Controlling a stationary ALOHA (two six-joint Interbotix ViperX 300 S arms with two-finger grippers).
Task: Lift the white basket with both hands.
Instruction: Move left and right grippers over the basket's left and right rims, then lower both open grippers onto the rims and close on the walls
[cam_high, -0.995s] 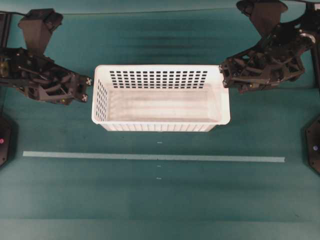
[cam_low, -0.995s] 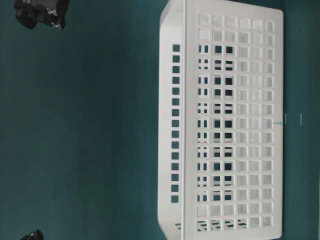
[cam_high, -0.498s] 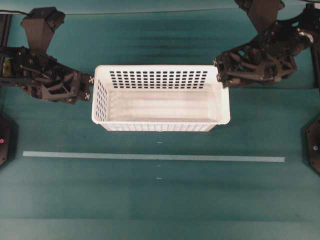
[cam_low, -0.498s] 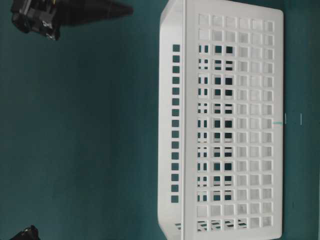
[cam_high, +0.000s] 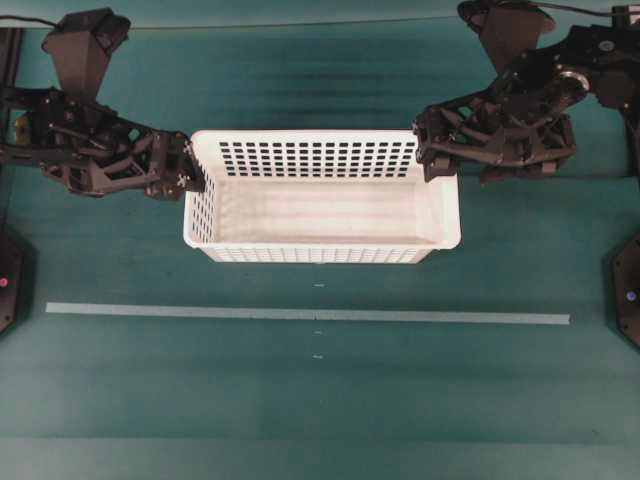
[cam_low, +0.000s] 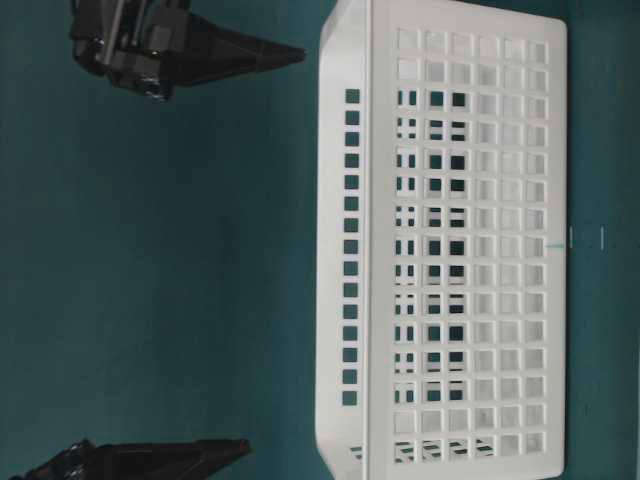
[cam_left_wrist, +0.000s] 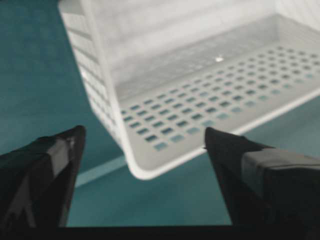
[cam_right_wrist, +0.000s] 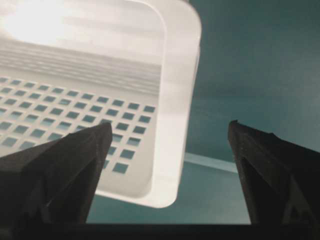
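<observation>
Both end effectors spread, nearing white basket (perforated walls, solid floor).

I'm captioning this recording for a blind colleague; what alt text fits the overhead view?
A white basket sits on a teal table, with a black robot gripper at each far corner of its rim: the left gripper and the right gripper, both open. A pale tape line runs across the table in front of the basket.

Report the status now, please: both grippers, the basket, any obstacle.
Left gripper open at the basket's left end; right gripper open over its right rim. White basket on the table, not gripped. Nothing blocks.
</observation>
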